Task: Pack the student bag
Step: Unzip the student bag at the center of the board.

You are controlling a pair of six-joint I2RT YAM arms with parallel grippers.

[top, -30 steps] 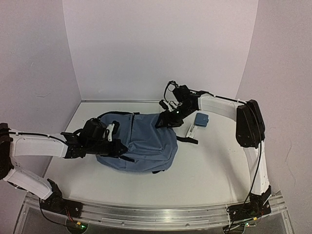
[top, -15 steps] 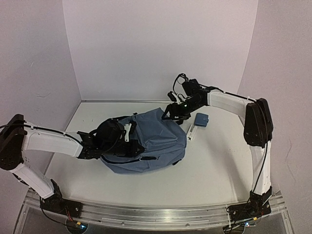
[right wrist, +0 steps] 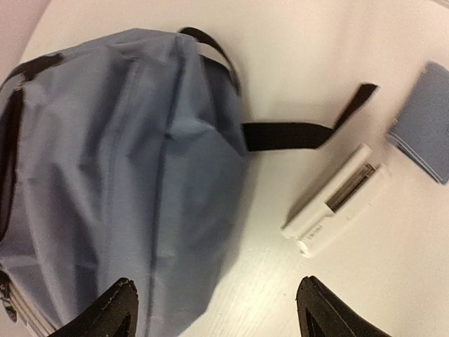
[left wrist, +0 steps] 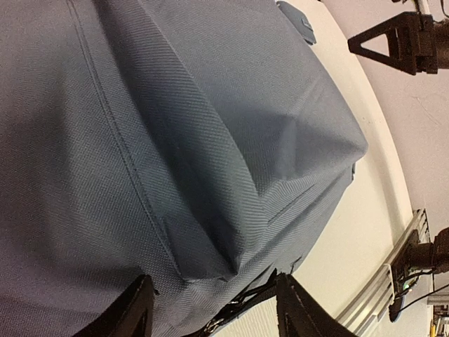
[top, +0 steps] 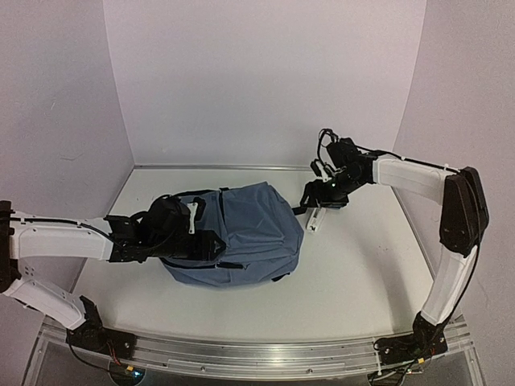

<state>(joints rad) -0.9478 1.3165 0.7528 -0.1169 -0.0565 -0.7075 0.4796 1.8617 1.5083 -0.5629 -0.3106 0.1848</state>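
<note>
Left of the bench's middle my left end effector (left wrist: 210, 281) stands half-open against the student bag (top: 241, 233), gripping nothing. The bag slumps mid-bench, a rounded mound of slate-blue twill. Farther right, the right end effector (right wrist: 216, 284) hangs wide and empty over a slim, hard white case (right wrist: 337, 200) beside a soft blue pouch (right wrist: 421, 123), so I judge loading comes next: pinch the case's narrow sides squarely.
</note>
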